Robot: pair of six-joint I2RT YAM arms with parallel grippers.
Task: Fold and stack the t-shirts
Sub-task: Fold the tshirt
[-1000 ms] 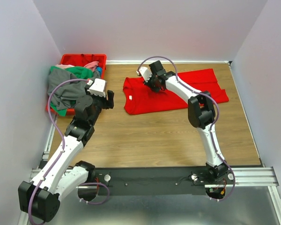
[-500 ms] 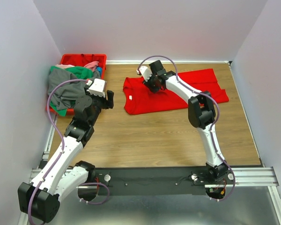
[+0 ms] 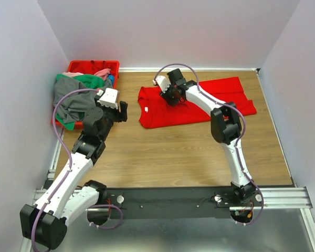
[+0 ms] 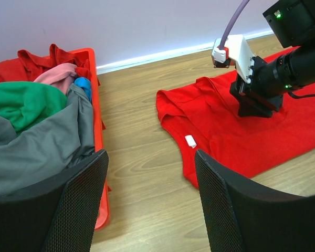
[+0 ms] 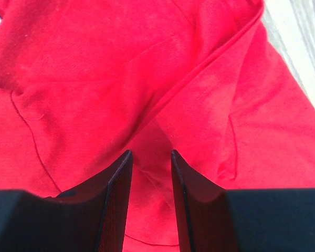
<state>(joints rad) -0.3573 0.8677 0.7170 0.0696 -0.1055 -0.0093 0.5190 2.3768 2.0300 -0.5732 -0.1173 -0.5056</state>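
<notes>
Right gripper (image 5: 150,154) narrowly apart over red t-shirt (image 3: 168,116) (perhaps in contact), left gripper (image 4: 151,158) wide apart

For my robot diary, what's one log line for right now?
left gripper: open, empty | right gripper: open, over bright red cloth t-shirt

From overhead, the right pincer (image 3: 167,97) hides its own fingertips and part of the red t-shirt (image 3: 163,114), so whether cloth is pinched cannot be told. The right wrist view crops that shirt at every edge. In the left wrist view, heaped t-shirts (image 4: 37,136) bury most of the red crate (image 4: 98,131), which is cut off at the left edge.
</notes>
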